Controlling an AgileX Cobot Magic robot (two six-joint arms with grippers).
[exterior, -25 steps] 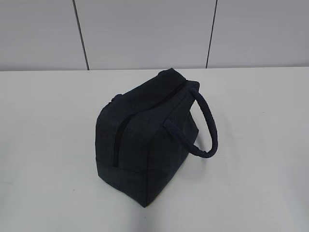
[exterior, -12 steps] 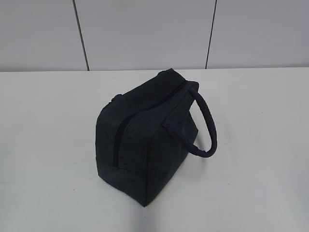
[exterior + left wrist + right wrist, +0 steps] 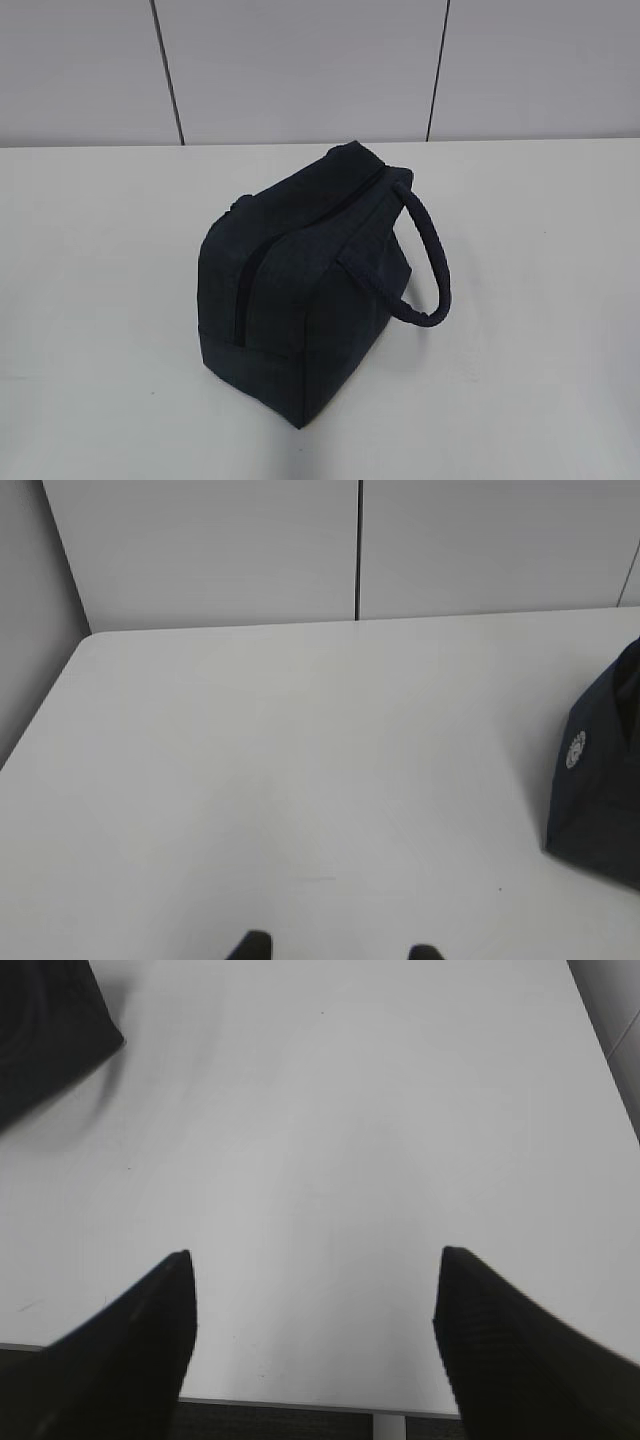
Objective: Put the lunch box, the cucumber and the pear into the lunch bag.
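Note:
The dark navy lunch bag (image 3: 300, 285) stands in the middle of the white table (image 3: 100, 250), its zipper line closed along the top and down the near end, one loop handle (image 3: 425, 255) hanging to the right. A corner of it shows in the left wrist view (image 3: 600, 780) and in the right wrist view (image 3: 45, 1030). My left gripper (image 3: 340, 950) is open and empty over bare table left of the bag. My right gripper (image 3: 315, 1290) is open and empty over the table's front edge, right of the bag. The lunch box, cucumber and pear are out of view.
A grey panelled wall (image 3: 300, 70) runs behind the table. The table's left edge (image 3: 40, 720) shows in the left wrist view, its front edge (image 3: 300, 1405) and right edge (image 3: 600, 1050) in the right wrist view.

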